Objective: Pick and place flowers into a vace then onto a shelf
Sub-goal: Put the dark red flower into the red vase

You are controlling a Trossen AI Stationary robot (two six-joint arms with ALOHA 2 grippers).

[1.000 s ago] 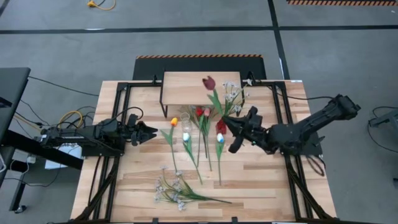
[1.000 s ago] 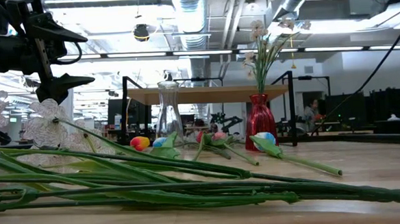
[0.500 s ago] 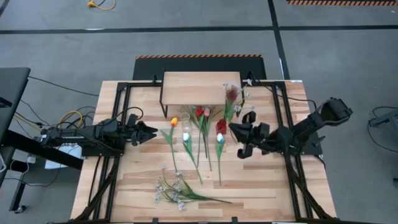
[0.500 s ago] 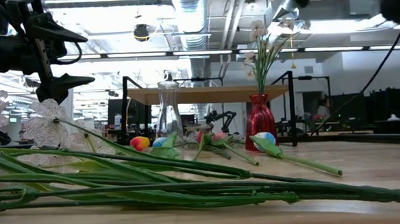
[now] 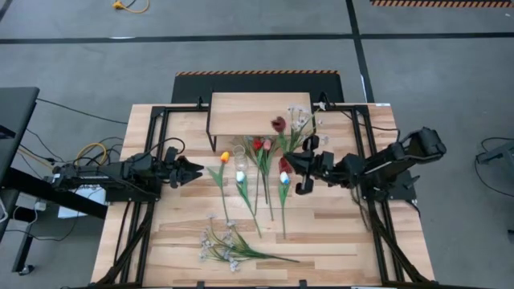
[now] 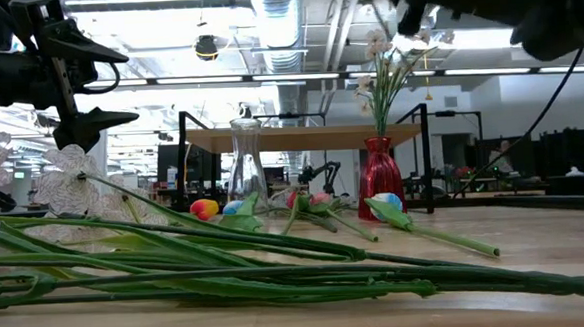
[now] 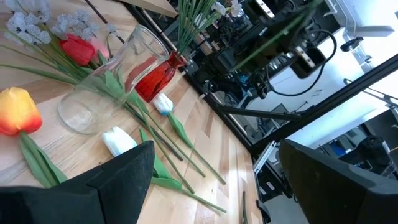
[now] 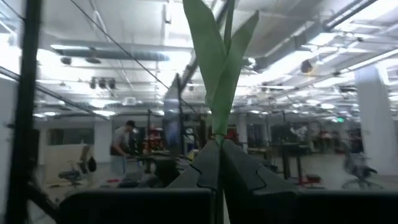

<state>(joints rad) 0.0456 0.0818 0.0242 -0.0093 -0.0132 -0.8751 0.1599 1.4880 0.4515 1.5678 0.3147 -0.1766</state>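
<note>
My right gripper (image 5: 294, 163) hovers beside the red vase (image 5: 285, 166) and is shut on a dark red tulip (image 5: 278, 124). The red vase holds a white spray (image 5: 302, 120). The clear vase (image 5: 241, 168) stands empty to its left. Loose tulips (image 5: 261, 146) lie on their sides around the vases, and another spray (image 5: 229, 247) lies near the front edge. The shelf (image 5: 249, 114) stands behind them. My left gripper (image 5: 189, 171) waits open at the table's left. My right gripper pinches the tulip's green stem (image 8: 219, 127) between its two fingers, below a pair of leaves. The fingers come from the table's right and slant upward. The stem rises past the fingertips, and the tulip is lifted clear of the table.
Black frame rails (image 5: 365, 193) run along both sides of the table. An orange tulip (image 5: 224, 157) and a white one (image 5: 240, 174) lie between my left gripper and the vases. Bare wood (image 5: 329, 241) lies at the near right.
My right gripper has sunk toward the table beside the red vase and tipped its fingers upward. The dark red tulip has swung with it, and its head has come from over the shelf toward the red vase.
</note>
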